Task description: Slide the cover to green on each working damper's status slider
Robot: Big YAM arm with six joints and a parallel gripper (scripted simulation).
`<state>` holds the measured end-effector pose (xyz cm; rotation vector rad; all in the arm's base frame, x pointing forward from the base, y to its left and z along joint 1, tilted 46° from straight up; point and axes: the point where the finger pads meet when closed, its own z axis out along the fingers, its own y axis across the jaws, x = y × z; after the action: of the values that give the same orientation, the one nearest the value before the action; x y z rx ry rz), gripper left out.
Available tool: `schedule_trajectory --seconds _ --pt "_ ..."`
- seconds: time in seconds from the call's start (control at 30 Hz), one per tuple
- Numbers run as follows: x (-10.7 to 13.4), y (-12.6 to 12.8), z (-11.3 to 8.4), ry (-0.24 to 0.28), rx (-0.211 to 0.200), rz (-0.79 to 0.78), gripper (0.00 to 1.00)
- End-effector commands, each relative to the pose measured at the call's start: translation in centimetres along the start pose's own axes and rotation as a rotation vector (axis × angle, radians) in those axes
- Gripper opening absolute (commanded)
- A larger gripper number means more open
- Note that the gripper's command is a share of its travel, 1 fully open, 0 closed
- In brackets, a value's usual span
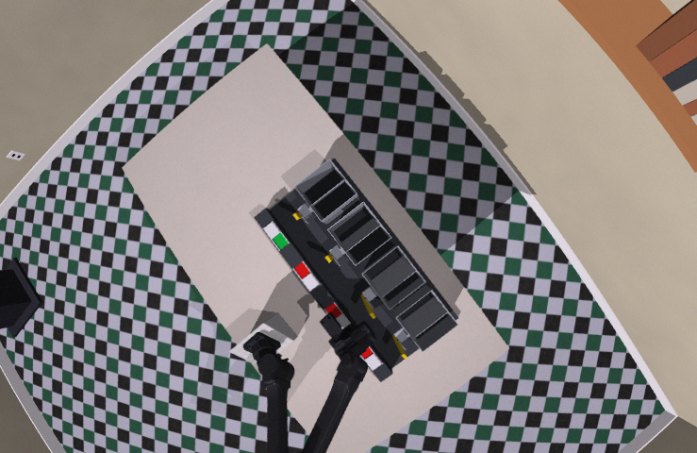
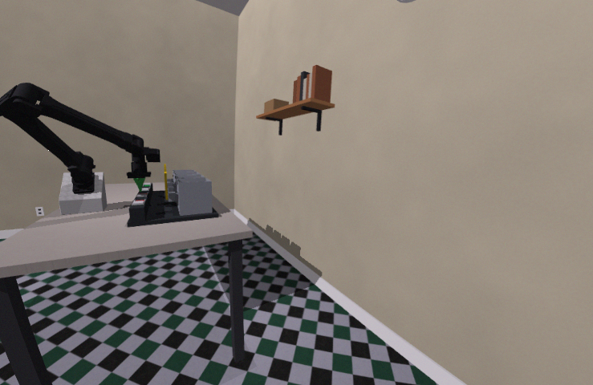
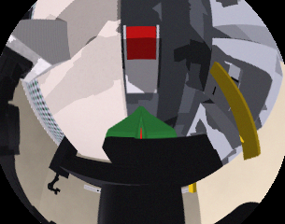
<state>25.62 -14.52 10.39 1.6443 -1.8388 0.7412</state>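
1. Slider cover [image 1: 342,320] [image 3: 141,75], pale and third from the green-showing end, lay in its black rail [image 1: 322,295] [image 3: 169,105], red beside it
2. It looked light and stiff, likely to slide with small friction; the best place to push was its end edge, low and along the rail, without pinching
3. Gripper [image 1: 354,337] [image 2: 140,183] [image 3: 141,110] was fully closed, with nothing held between its green fingertips
4. Arm [image 1: 335,397] [image 2: 87,119] reached outward from its base, the wrist pointing down over the slider row
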Motion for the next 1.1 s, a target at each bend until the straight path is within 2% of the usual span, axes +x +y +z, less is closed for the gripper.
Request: schedule_trajectory --seconds 0.0,0.03,0.1,0.57,0.6,0.73,1.07 --pt "-0.2 -0.1 0.5 -0.004 -0.006 -0.012 0.00" --pt "-0.4 -0.4 0.2 -0.005 0.009 -0.020 0.00" --pt "-0.2 0.0 0.8 -0.004 -0.006 -0.012 0.00" --pt "-0.2 -0.1 1.7 -0.004 -0.006 -0.012 0.00" --pt "-0.4 -0.6 1.2 -0.005 0.015 -0.020 0.00" --pt "-0.2 0.0 1.9 -0.004 -0.006 -0.012 0.00" --pt "-0.1 -0.2 1.9 -0.004 0.002 -0.011 0.00"
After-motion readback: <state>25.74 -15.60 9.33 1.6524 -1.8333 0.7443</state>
